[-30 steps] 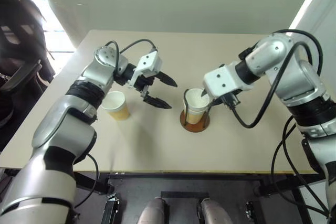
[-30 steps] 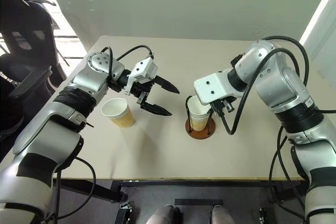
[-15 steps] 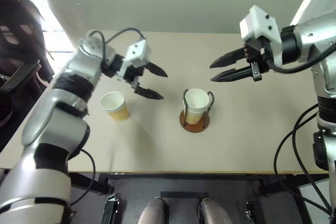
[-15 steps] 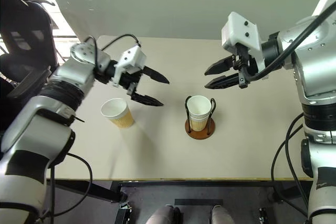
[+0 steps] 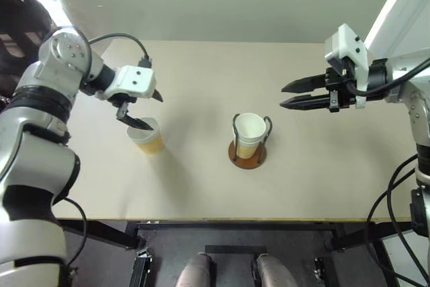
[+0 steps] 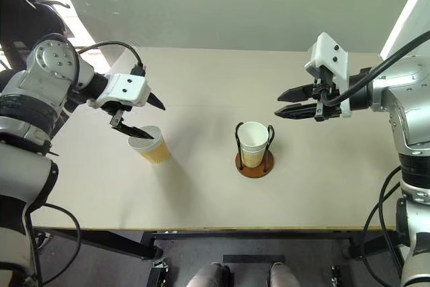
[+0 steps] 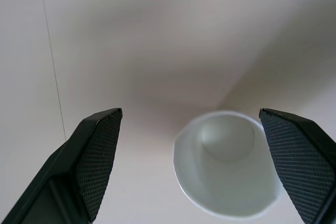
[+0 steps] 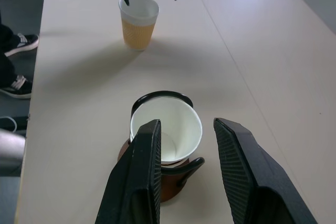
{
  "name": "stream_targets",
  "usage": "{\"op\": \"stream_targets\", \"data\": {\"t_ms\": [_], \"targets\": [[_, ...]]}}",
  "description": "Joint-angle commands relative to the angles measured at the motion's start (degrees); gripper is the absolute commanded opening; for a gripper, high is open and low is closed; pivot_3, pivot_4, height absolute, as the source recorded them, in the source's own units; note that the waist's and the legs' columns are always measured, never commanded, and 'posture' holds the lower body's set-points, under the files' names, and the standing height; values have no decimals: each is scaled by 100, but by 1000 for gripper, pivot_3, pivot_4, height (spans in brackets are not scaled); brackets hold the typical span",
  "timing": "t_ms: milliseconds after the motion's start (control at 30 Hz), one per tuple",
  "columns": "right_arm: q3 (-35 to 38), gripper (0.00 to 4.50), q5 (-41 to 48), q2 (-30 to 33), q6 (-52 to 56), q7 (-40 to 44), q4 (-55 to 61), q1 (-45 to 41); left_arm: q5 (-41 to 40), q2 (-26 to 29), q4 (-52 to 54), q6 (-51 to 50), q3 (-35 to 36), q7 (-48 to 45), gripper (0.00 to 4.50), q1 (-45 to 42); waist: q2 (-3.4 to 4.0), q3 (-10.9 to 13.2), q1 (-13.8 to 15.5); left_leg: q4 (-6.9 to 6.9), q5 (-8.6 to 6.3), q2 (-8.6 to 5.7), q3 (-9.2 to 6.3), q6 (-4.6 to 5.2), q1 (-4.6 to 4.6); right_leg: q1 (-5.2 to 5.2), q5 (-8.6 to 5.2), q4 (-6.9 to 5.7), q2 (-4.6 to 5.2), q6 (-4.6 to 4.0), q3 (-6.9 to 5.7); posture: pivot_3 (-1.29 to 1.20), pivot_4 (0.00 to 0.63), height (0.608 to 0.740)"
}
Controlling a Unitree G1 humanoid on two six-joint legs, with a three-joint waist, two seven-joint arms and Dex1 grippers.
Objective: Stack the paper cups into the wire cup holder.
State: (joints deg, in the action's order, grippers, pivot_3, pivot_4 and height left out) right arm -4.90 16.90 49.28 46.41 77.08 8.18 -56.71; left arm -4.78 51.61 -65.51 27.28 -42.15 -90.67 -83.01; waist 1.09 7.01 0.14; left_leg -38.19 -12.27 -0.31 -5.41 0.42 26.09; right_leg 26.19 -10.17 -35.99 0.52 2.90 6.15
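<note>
Fingers first: our left gripper stands spread wide and empty, one black finger on each side of the loose paper cup, with the tips hovering at its rim in the left-centre of the head view. Our right gripper hangs at the right of the frame, above and beside the holder, with fingers part-way apart and nothing between them.

Nearest us, a little below the frame's centre, the wire cup holder sits on the pale surface, its black wire loops rising round a paper cup already seated inside it. The loose cup stands upright well apart from it, at the left.

We judge the next step to be drawing the left gripper back to the left of that loose cup before closing on it, and there lies the risk. The cup is thin and light; if the left fingers close too hard they may crush the rim, and if one tip touches first it may tip the cup over. Later, a tilted approach could snag the wire loops and shove the holder aside.
</note>
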Motion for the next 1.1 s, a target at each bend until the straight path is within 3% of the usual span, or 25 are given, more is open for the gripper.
{"op": "stream_targets", "data": {"t_ms": [33,133,433,567,1100], "targets": [[-31,1539,131,144,-194,116,-84,-109,20,315,159,329,-156,-183,4500,-183,-3,0,-1,2,0,-6,5,0,-1,4,1,0,-6,-2,-2,0,150,740],[-73,1539,172,170,-345,186,-183,-152,18,594,400,509,-364,-183,4500,-133,-3,0,-21,3,0,-3,4,0,3,12,2,-2,-3,-2,4,0,150,740],[122,1539,905,29,-552,727,-403,-273,-1316,1391,1881,-551,-1046,-183,4500,214,-2,0,-34,7,-2,9,4,-3,4,16,-2,-11,-8,-18,-6,0,150,740],[67,1539,1072,4,-531,781,-475,-361,-1527,1562,2126,-780,-1174,-183,4500,318,-5,-1,-51,5,-2,10,8,-6,0,14,-5,-14,-16,-26,-6,0,150,740],[-153,1539,1021,73,-603,808,-635,-479,-564,1448,1563,341,-1475,-183,4500,496,-5,-2,-53,0,2,10,-5,-12,-6,16,-8,-37,-10,-42,-4,0,150,740]]}}
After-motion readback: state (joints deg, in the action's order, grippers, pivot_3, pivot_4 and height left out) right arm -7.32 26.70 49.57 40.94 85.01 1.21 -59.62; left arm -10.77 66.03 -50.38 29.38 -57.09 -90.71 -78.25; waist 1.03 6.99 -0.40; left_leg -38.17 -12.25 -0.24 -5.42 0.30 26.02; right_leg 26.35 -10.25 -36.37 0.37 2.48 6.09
